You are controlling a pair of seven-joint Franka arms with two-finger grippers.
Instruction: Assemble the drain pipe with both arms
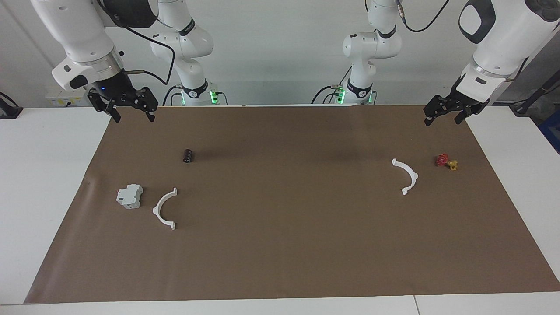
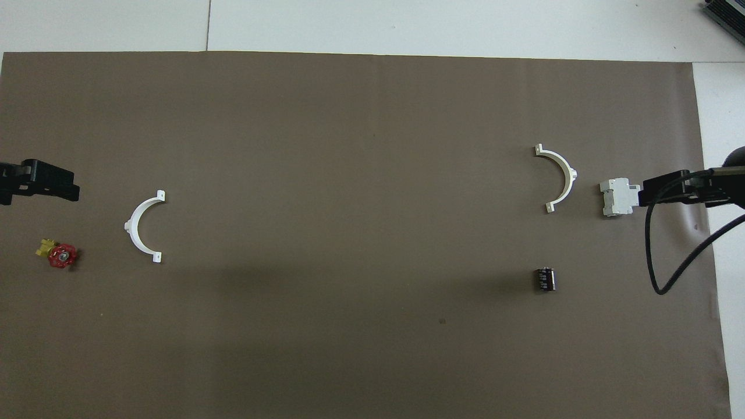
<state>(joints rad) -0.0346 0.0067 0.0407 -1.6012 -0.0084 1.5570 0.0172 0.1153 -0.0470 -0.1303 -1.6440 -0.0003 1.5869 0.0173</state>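
Seen from across the white worktop, covered by a wide brown paper sheet, the two halves of the drain pipe lie well apart on that sheet: one thin white plastic half-ring arc with end tabs rests toward the right arm's end, just beside a boxy grey-white block, with a small dark cylinder nearer to the robots than the arc. The second white plastic half-ring arc lies toward the left arm's end of the sheet, near a small red-and-yellow valve-like piece. The right end effector hangs over the sheet's side edge, fingers apart and holding nothing; the left end effector hangs over the sheet's opposite side edge, likewise spread and empty. From overhead, the sheet shows one arc beside the red-and-yellow piece, the other arc beside the block, and the cylinder nearer to the robots. The left end effector and the right end effector show at the sheet's two ends.
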